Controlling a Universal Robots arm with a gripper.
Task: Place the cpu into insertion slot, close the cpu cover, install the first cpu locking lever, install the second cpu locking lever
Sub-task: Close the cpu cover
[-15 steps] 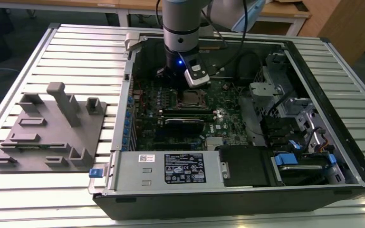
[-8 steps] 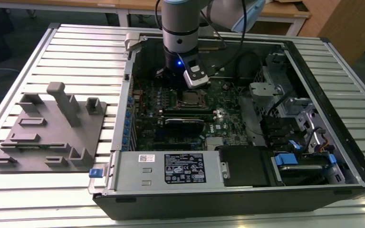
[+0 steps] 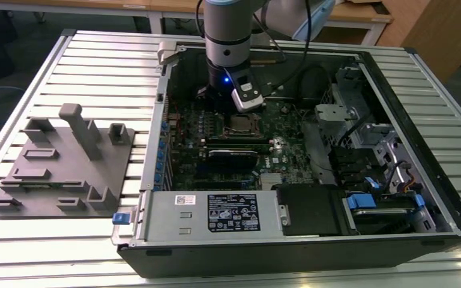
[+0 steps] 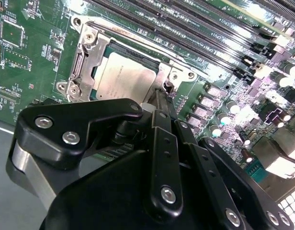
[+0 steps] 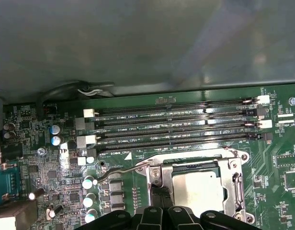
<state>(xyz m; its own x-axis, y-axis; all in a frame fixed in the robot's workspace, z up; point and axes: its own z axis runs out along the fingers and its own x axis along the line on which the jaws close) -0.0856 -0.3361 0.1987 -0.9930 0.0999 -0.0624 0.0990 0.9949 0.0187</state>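
The cpu [image 4: 126, 76] [image 5: 198, 187] lies flat in the insertion slot [image 3: 242, 124] of the green motherboard. Its dull silver top shows through the window of the cpu cover [image 4: 85, 52] [image 5: 232, 179], which lies down over it. One thin locking lever [image 5: 119, 171] juts out sideways from the socket corner, its hooked end free. A second lever bar [image 4: 128, 36] runs along the socket edge next to the memory slots. My gripper [image 4: 159, 96] [image 5: 158, 194] hangs just over the socket edge by the jutting lever, its black fingers drawn together. It also shows under the arm in the exterior view [image 3: 247, 99].
Long black memory slots [image 5: 176, 127] run beside the socket. The open case's walls ring the board, with the white-labelled power supply box [image 3: 214, 213] at the front and drive bays [image 3: 374, 150] at the exterior view's right. A grey fixture [image 3: 62, 162] stands outside at the exterior view's left.
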